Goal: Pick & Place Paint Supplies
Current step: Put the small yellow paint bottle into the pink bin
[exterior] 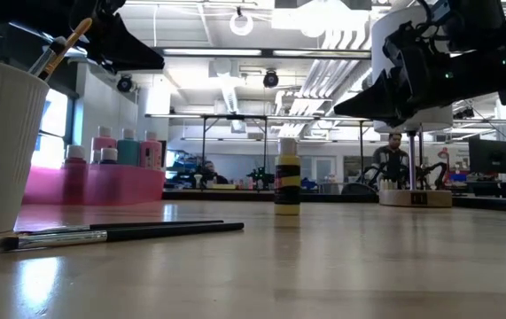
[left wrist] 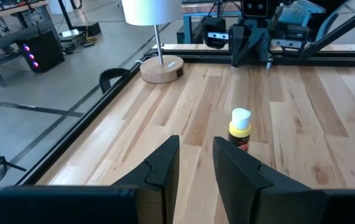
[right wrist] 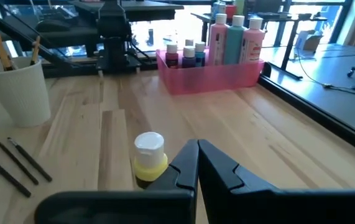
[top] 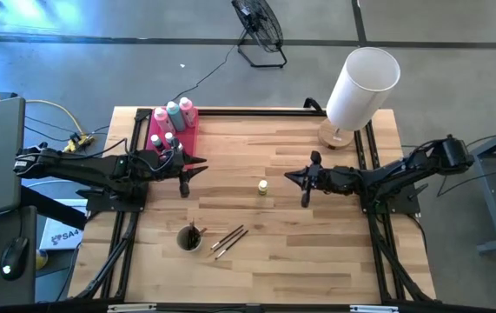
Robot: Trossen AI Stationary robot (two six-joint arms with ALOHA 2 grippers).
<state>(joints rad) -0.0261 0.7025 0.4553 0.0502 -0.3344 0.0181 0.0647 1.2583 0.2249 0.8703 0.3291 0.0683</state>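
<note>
High view shows the left gripper (top: 186, 180) at centre-left of the frame, its fingers (left wrist: 165, 168) parted by a narrow gap and holding nothing. The right gripper (top: 303, 183) faces it from centre-right, jaws closed and empty. Between them, nearer the right gripper, the small yellow paint bottle with a white cap (top: 263, 187) stands upright on the bare pale wooden table (top: 317, 252).

At upper left the pink rectangular tray (top: 155, 130) holds two pink and one teal squeeze bottles (top: 173, 114) and some tiny pots. Low in the frame, the white ribbed cup (top: 189, 238) holds a brush, and thin dark-handled brushes (top: 228, 241) lie loose beside it.

The likely risk: the left gripper's gap looks too narrow for the bottle, so an approach without opening wider could knock it over. The closed right gripper could also topple it if it advances.
</note>
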